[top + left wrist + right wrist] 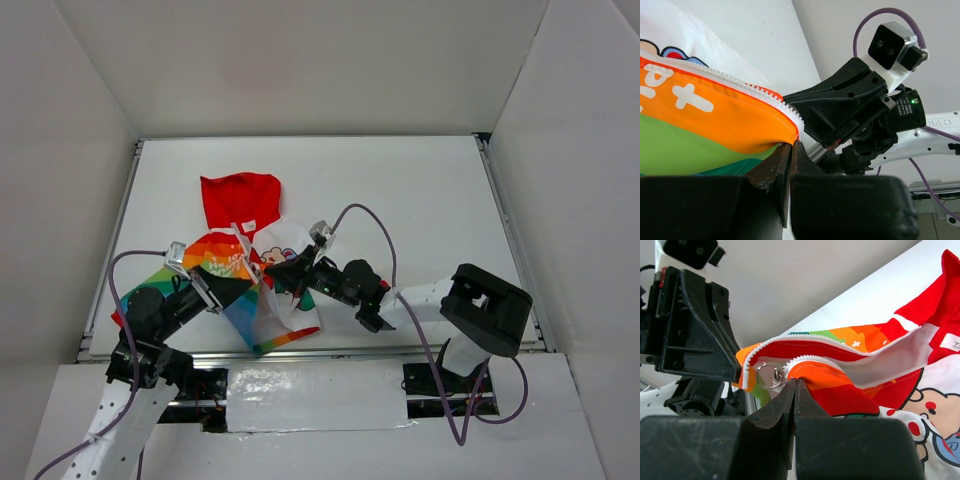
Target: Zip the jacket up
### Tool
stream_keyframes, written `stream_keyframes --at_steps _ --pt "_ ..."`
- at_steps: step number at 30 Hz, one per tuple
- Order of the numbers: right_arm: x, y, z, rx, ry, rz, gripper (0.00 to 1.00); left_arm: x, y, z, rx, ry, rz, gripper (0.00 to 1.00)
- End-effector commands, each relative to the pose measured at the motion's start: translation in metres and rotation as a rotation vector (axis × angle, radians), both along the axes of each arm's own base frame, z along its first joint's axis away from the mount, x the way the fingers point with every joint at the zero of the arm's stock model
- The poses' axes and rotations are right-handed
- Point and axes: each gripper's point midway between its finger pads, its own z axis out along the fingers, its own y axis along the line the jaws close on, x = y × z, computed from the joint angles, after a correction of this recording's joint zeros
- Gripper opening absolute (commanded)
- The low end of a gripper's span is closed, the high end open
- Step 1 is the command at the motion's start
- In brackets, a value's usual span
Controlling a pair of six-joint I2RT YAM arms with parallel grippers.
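1. Both arms are in on the jacket (280, 240), which sits left of the table's (420, 200) middle, hood (238, 200) out at 12 o'clock and hem toward 6, bunched and raised where the arms meet.
2. Left jaws: together, clamped on the orange front edge of the striped half, right beside the teeth (730, 80).
3. Right jaws: together too, pinching the jacket at the zip beside the slider (771, 376). Whether they have the pull ring itself or only cloth, I cannot tell.
4. Risk one: that left pinch is a thin bite on an edge. Pull hard toward 12 and the cloth may slide out, and the zip line goes slack.
5. Risk two: if the right grip is on cloth and not the pull, the slider would stay put while the fabric just stretches.
6. Risk three: red lining lies close by the teeth, so a loose fold could feed into the slider and jam it.
7. Risk four: the two arm heads are almost touching at the middle of the front, so a careless swing could knock them together.
8. The look: red hood flat, one half in rainbow stripes with white lettering, the other white with cartoon animals, white zip teeth, and the front mostly open above the slider.
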Motion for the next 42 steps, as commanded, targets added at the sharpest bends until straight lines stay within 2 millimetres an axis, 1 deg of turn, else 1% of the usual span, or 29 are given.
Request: stream_keyframes --at_steps 1,4,6,8,11,13,15,18,19,20,21,22,25,26,28,29,35,40,41,42 --pt "0.0 0.006 0.009 0.018 -0.03 0.003 0.0 -0.003 0.001 0.03 0.002 -0.109 -0.005 0.0" --pt "0.0 0.008 0.011 0.023 -0.03 0.011 0.0 -0.003 0.0 0.031 -0.002 -0.113 -0.012 0.0" --pt "-0.001 0.01 0.015 0.032 -0.029 0.018 0.0 -0.003 -0.003 0.029 -0.009 -0.106 -0.029 0.0" --pt "0.001 0.013 0.021 0.046 -0.038 0.018 0.0 -0.002 -0.005 0.021 -0.015 -0.085 -0.041 0.0" --pt "0.002 0.014 0.029 0.07 -0.051 0.02 0.0 -0.002 -0.005 0.017 -0.011 -0.076 -0.046 0.0" --pt "0.001 0.015 0.035 0.083 -0.066 0.023 0.0 -0.005 -0.002 0.019 0.006 -0.084 -0.028 0.0" --pt "0.001 0.014 0.038 0.088 -0.074 0.025 0.0 -0.006 0.002 0.02 0.036 -0.093 -0.012 0.0" --pt "-0.002 0.013 0.04 0.088 -0.091 0.035 0.0 -0.007 0.012 0.021 0.091 -0.091 0.039 0.0" --pt "-0.003 0.012 0.041 0.091 -0.093 0.037 0.0 -0.004 0.018 0.025 0.115 -0.104 0.078 0.0" --pt "-0.004 0.011 0.041 0.088 -0.089 0.04 0.0 -0.005 0.022 0.02 0.134 -0.079 0.093 0.0" --pt "-0.005 0.01 0.037 0.078 -0.084 0.041 0.0 -0.004 0.025 0.021 0.146 -0.078 0.109 0.0" --pt "-0.006 0.009 0.036 0.069 -0.075 0.042 0.0 -0.002 0.028 0.017 0.164 -0.066 0.127 0.0" --pt "-0.005 0.002 0.025 0.031 -0.042 0.019 0.0 0.001 0.027 0.018 0.17 -0.064 0.123 0.0" --pt "-0.006 -0.001 0.024 0.025 -0.034 0.014 0.0 0.001 0.025 0.023 0.161 -0.082 0.117 0.0" --pt "-0.009 -0.003 0.018 -0.001 -0.021 0.02 0.0 0.002 0.023 0.026 0.143 -0.092 0.111 0.0" --pt "-0.011 -0.006 0.019 0.001 -0.019 0.023 0.0 0.003 0.022 0.03 0.132 -0.112 0.106 0.0" --pt "-0.018 -0.009 0.018 0.004 0.032 0.045 0.0 0.003 0.016 0.037 0.079 -0.135 0.084 0.0" --pt "-0.022 -0.003 0.016 -0.01 0.071 0.079 0.0 0.003 0.014 0.04 0.047 -0.157 0.078 0.0" --pt "-0.022 -0.002 0.019 -0.005 0.071 0.083 0.0 0.003 0.014 0.039 0.047 -0.158 0.077 0.0" --pt "-0.023 -0.001 0.018 -0.009 0.086 0.087 0.0 0.003 0.013 0.038 0.046 -0.155 0.074 0.0"
